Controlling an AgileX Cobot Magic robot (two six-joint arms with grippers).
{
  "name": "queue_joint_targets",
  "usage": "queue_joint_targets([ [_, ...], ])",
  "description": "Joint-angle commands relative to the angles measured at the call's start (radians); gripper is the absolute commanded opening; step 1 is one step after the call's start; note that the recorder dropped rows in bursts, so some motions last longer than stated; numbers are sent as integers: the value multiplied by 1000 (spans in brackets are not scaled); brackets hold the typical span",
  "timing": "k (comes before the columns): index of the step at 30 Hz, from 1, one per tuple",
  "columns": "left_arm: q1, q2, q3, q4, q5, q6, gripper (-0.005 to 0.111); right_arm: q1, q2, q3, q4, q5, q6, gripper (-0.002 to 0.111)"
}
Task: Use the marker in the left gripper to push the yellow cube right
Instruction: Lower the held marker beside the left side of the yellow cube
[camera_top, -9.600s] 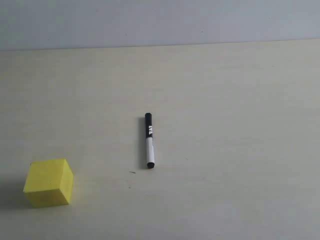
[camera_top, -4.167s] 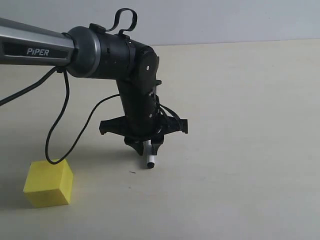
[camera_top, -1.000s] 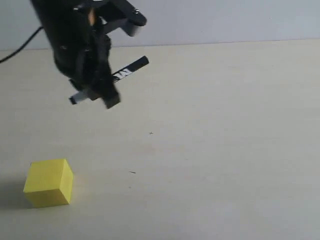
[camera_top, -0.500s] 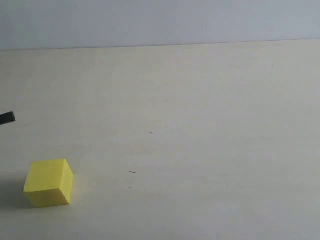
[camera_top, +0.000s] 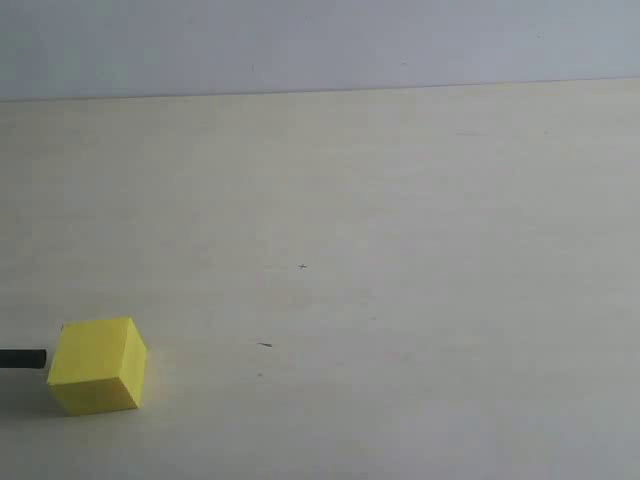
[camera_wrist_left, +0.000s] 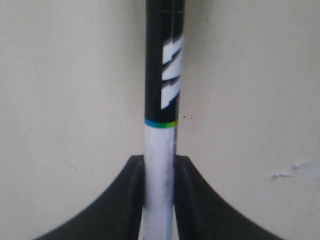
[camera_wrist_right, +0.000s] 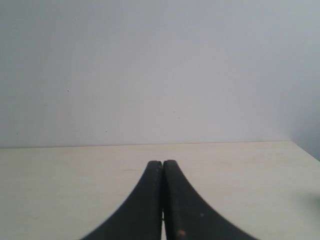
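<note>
Clamped on the white barrel of the marker (camera_wrist_left: 162, 75), the left gripper (camera_wrist_left: 160, 164) holds it between its two black fingers so that the black half with the white lettering sticks straight out ahead, low over the pale table (camera_top: 400, 250). The far end of the marker runs out of the left wrist view, so that camera does not show what it meets. In the exterior view only a short black stub of the marker shows, lying level and poking in from the left edge; the gripper and arm are out of that picture. The stub ends right at the left face of the yellow cube (camera_top: 97, 365), which sits flat in the near left corner of the table. Whether the tip is touching the face or is a hair short of it cannot be told. The right gripper (camera_wrist_right: 162, 167) has its fingers pressed together on nothing and points toward the far wall, well away from the work. As I judge it, the grasp and the lining-up behind the cube are done, and the push itself is what is left: driving the marker rightward along its own length, square to the face so the cube slides and does not twist off the tip.
</note>
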Motion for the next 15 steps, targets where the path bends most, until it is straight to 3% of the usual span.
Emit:
queue_joint_targets([
  [1,48,55,21,-9,-41,21,0,2,-5,5,-2,-6,-1,0],
  [6,94,62,21,-9,-47,26,0,2,-5,5,-2,-6,-1,0],
  [15,89,120,21,-67,-20,40,0,2,-5,5,-2,-6,-1,0],
])
